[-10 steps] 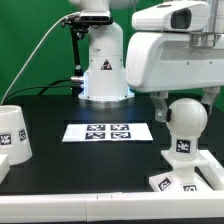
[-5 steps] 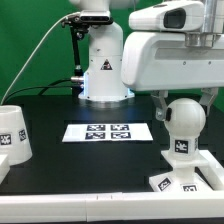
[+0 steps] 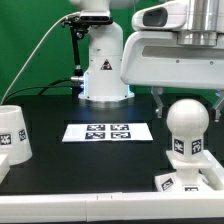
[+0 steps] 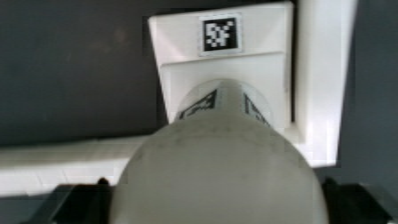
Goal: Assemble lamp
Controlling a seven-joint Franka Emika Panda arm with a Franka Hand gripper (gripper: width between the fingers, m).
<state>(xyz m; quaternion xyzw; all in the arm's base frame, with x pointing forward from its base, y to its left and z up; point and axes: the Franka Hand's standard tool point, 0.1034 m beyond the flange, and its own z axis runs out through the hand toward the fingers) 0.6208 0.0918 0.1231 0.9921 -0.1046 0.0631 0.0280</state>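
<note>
Lamp parts are lying in two places on the black counter (image 3: 60, 165). At nine o'clock in the exterior view, the tapered, cup-like matte white plastic shade (image 3: 12, 132) is standing alone, well apart from the rest and cut off by the picture's edge. In the middle, the marker board (image 3: 107, 132) is lying flat, and the big white robot pedestal (image 3: 103, 65) is rising behind it at twelve o'clock. At four o'clock, the round-headed matte white bulb (image 3: 188, 120) is standing upright on the squat, square, stepped white base (image 3: 200, 178), with its long axis running vertically and its neck pointing down.

The end effector (image 3: 189, 106) is hanging directly over that bulb, so the bulb is lying at six o'clock from it. The dark fingers (image 3: 160, 104) are flanking the round head, one on each side. I cannot tell whether they are clamping the head or standing just clear of it. The wrist view is giving only blurred dark stubs beside the bulb (image 4: 222, 150).

The base's lower front edge is hidden behind the white rail in the exterior view. In the wrist view the bulb's head is covering much of the base (image 4: 222, 60), leaving one square tag (image 4: 219, 32) readable. How deep the neck is sitting is hidden.
</note>
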